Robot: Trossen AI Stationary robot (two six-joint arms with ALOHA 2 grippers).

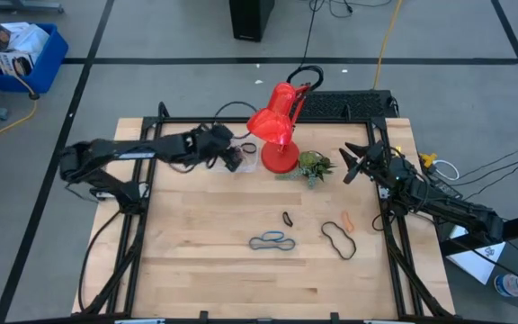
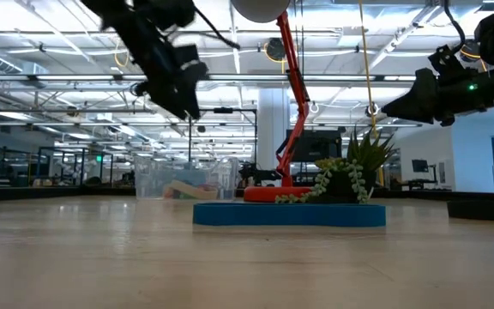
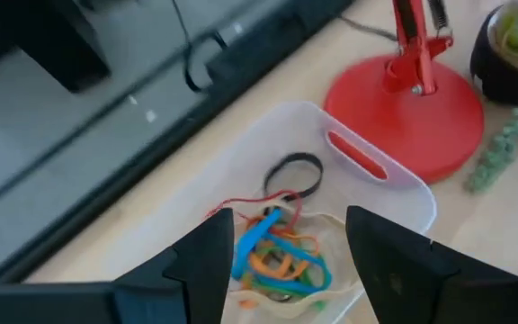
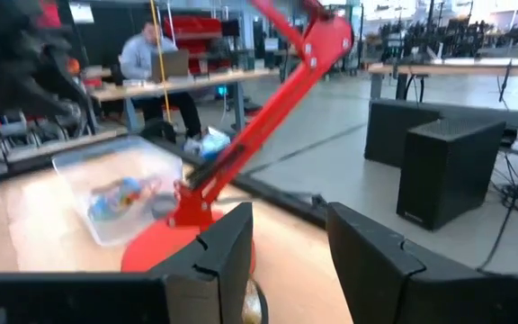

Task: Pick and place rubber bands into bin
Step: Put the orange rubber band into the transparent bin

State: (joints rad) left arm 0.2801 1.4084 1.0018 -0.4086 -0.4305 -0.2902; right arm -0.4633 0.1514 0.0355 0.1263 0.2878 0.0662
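We see the left gripper [image 1: 235,158] hanging directly over the bin [image 3: 394,193], its fingers spread with nothing between them. Right beneath it, inside the clear container, lies a tangle of rubber bands [image 3: 281,252] in orange, blue and red, with a black loop [image 3: 297,171] a little farther on toward the lamp base [image 3: 403,99]. So part of the work looks done: we judge that several bands have already landed where they belong.

What is left sits out on the counter [image 1: 187,261], well apart from the left gripper and nearer the front edge. There we count a blue-grey band [image 1: 272,241], a small dark band [image 1: 288,218], a long black band [image 1: 338,240] and an orange band [image 1: 348,221]. The last two lie closer to the right gripper [image 1: 354,164], which waits raised beside the small plant [image 1: 314,166], its fingers parted and holding nothing.

We put the task at roughly its middle: a heap in the bin, four bands still loose. In our view, the next step calls for one gripper to leave its station and reach down to one of those flat loops, which may be awkward to pinch off the wood.
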